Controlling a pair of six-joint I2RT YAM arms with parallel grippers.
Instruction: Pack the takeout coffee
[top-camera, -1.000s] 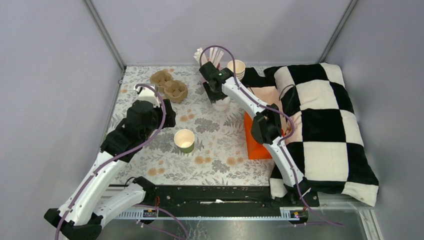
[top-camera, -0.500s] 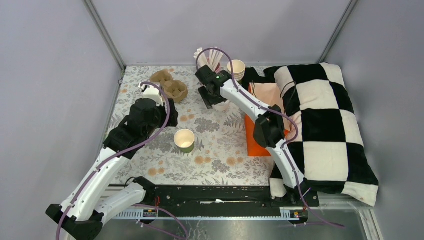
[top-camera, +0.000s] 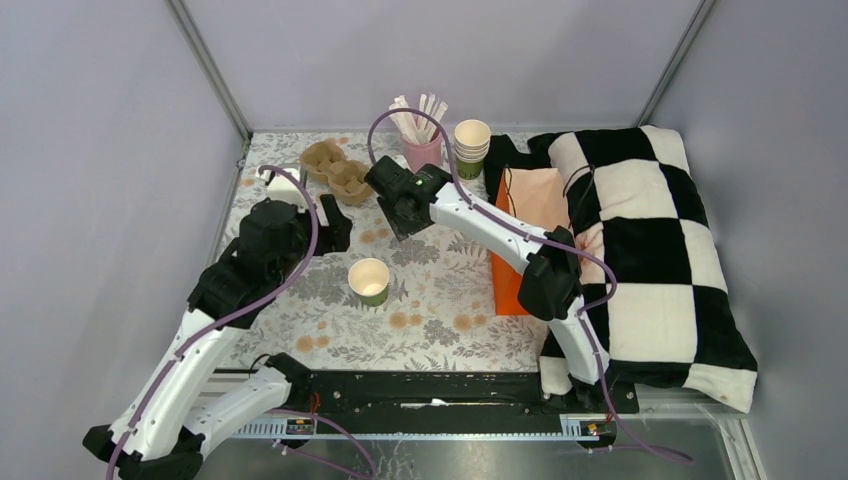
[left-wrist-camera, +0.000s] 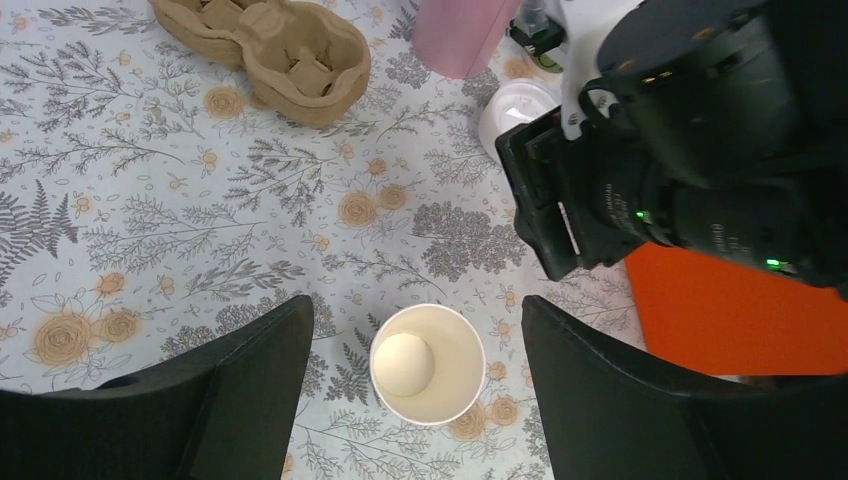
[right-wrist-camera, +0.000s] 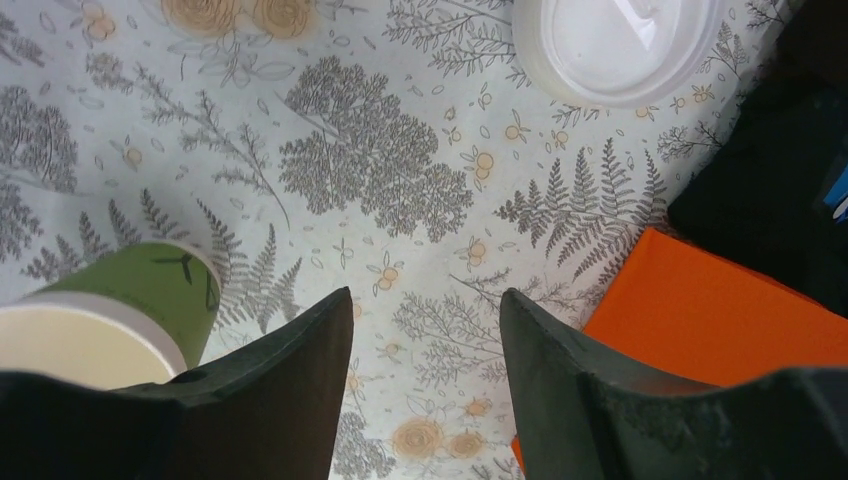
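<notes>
The green-sided paper cup (top-camera: 369, 280) stands upright and empty on the floral table. In the left wrist view the cup (left-wrist-camera: 428, 365) shows between and beyond my open fingers. My left gripper (top-camera: 338, 230) hovers behind and left of it, open and empty (left-wrist-camera: 415, 302). My right gripper (top-camera: 403, 218) is open and empty above the table (right-wrist-camera: 425, 295), with the cup (right-wrist-camera: 110, 320) to its left. The round white lid (right-wrist-camera: 615, 45) lies flat on the table beyond it. The lid also shows in the left wrist view (left-wrist-camera: 520, 105). In the top view the right arm hides it.
A brown cardboard cup carrier (top-camera: 338, 170) lies at the back left. A pink cup of white sticks (top-camera: 422, 145) and a stack of cups (top-camera: 471, 145) stand at the back. An orange bag (top-camera: 520, 240) lies against a black-and-white checkered cushion (top-camera: 650, 240) on the right.
My right gripper has moved left and nearer, off the spot over the lid and toward the cup. My left arm has barely moved. The cup has not moved.
</notes>
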